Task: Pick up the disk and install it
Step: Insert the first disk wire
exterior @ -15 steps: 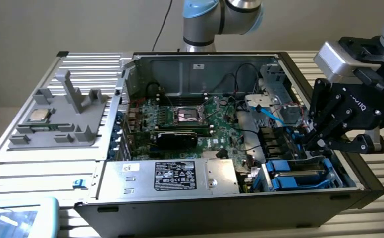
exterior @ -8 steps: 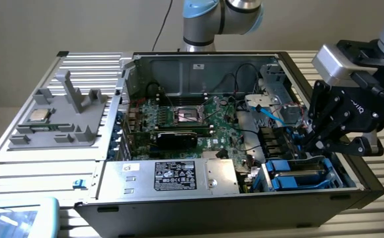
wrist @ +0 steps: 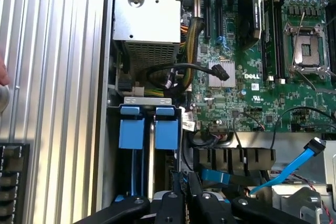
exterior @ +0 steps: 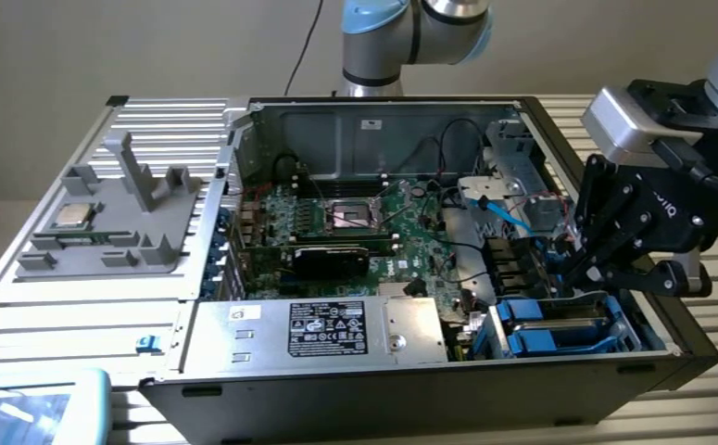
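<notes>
Blue plastic framed the disk [exterior: 554, 326], seated in the drive cage [wrist: 148, 100] at the case's [exterior: 396, 389] near corner on the exterior view's right, with the claw [exterior: 585, 276] just above it, fingers [wrist: 169, 205] drawn nearly together and nothing visible between them. Finishing the seating likely wanted a square, straight press, since the case wall [exterior: 686, 338] beside and the loose blue cable [exterior: 505, 211] beyond left little room.

Right under the gripper [wrist: 184, 205], the drive bay [wrist: 148, 100] is filled by two blue-framed drives [wrist: 131, 132] side by side. A blue SATA cable [wrist: 315, 149] and black power cables [wrist: 184, 66] crowd the space just beside it. Above the motherboard [wrist: 247, 108] the way lies open.
</notes>
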You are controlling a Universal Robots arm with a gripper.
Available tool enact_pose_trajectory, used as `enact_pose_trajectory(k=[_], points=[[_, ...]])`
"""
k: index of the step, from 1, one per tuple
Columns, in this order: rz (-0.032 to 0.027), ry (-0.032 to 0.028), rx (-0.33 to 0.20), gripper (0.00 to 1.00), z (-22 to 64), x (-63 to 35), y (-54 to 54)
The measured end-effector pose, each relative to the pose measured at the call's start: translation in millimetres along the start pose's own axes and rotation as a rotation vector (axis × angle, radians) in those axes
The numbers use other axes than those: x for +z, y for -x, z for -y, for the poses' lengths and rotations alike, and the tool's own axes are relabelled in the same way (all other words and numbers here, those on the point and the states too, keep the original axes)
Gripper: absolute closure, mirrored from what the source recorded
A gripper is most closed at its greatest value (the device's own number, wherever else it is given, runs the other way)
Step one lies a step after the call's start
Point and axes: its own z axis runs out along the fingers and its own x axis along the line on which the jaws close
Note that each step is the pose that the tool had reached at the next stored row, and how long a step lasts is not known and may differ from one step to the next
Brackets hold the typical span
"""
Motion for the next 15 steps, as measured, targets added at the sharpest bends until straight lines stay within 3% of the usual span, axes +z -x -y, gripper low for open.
enact_pose_trajectory(k=[15], points=[[0.0036, 0.0032, 0.013, 0.85, 0.4, 2.2, -8.8]])
